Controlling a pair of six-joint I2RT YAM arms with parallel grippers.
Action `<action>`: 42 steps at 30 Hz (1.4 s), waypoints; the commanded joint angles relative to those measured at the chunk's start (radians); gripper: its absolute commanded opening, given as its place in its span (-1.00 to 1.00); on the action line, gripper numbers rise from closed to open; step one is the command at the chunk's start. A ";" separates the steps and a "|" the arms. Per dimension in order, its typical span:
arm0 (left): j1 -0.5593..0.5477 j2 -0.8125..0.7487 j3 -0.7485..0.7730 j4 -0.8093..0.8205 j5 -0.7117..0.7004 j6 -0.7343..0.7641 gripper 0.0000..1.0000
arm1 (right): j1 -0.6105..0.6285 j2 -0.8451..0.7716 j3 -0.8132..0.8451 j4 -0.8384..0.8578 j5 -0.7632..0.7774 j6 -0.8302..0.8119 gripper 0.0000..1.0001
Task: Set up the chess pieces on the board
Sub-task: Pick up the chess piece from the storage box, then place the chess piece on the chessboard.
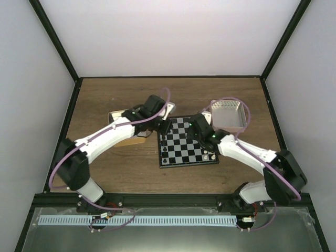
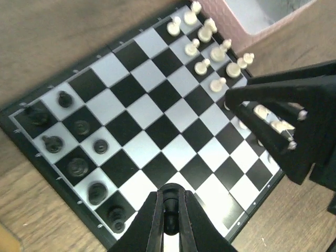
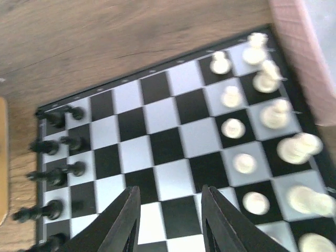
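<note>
Black chessman (image 2: 169,207) likely light, stiff, slippery; left fingers (image 2: 149,227) clamped on its body, board (image 2: 157,142) edge beneath. Right fingers (image 3: 123,223) apart, empty.

Your overhead view is evenly, softly lit, with only faint shadows around the board (image 1: 186,142). On the right wrist view, white pieces (image 3: 262,113) along the board's right edge smear with blur (black ones (image 3: 52,176) look sharper). The left claw (image 2: 169,194) shades its black piece (image 2: 169,210).
</note>
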 commanded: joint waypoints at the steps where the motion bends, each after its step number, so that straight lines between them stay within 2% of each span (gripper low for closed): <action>1: -0.048 0.132 0.172 -0.230 -0.049 0.028 -0.90 | -0.023 -0.111 -0.072 -0.003 0.088 0.083 -0.32; 6: -0.053 0.285 0.302 -0.371 -0.126 0.012 -0.87 | -0.030 -0.214 -0.135 -0.013 0.140 0.110 -0.32; 11: -0.054 0.399 0.372 -0.437 -0.103 0.021 -0.85 | -0.034 -0.285 -0.183 -0.003 0.154 0.120 -0.30; 19: -0.054 0.571 0.545 -0.552 -0.176 0.050 -0.86 | -0.036 -0.299 -0.214 0.023 0.120 0.107 -0.26; 24: -0.051 0.618 0.572 -0.561 -0.217 0.051 -0.86 | -0.037 -0.297 -0.219 0.030 0.107 0.113 -0.26; 42: -0.050 0.665 0.580 -0.525 -0.229 0.044 -0.80 | -0.038 -0.267 -0.217 0.048 0.075 0.106 -0.25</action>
